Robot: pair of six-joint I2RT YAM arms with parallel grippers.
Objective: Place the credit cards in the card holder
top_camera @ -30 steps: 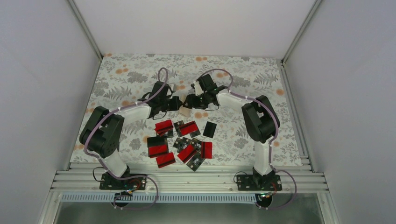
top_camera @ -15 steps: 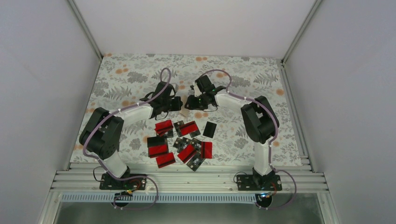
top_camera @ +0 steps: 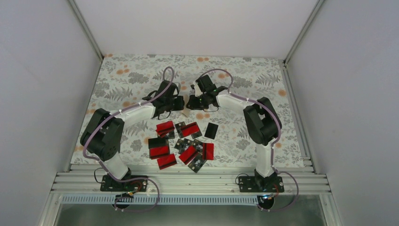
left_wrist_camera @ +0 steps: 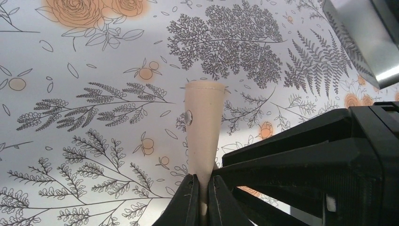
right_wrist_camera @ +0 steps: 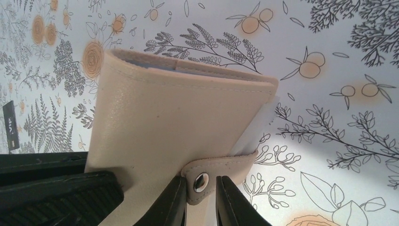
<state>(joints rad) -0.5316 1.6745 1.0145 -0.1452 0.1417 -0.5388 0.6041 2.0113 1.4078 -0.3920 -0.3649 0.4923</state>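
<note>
The tan card holder (top_camera: 186, 112) is held up between my two grippers at mid-table. My left gripper (left_wrist_camera: 202, 203) is shut on its lower edge, and the card holder (left_wrist_camera: 203, 122) shows edge-on there. In the right wrist view the card holder (right_wrist_camera: 174, 117) is folded, with its snap tab (right_wrist_camera: 211, 174) fastened. My right gripper (right_wrist_camera: 200, 197) straddles that tab. Its jaws are narrow, one finger touching the tab and a thin gap at the other. The red and black credit cards (top_camera: 181, 146) lie scattered near the front, one black card (top_camera: 211, 130) apart at the right.
A floral cloth (top_camera: 263, 80) covers the table, with white walls on three sides. The left gripper's black body (right_wrist_camera: 51, 186) fills the right wrist view's lower left. A black card edge (right_wrist_camera: 10, 127) shows at far left there.
My right gripper's jaws have narrowed around the snap tab. Both grippers and the card holder have stayed about where they were. The cards have not moved.
</note>
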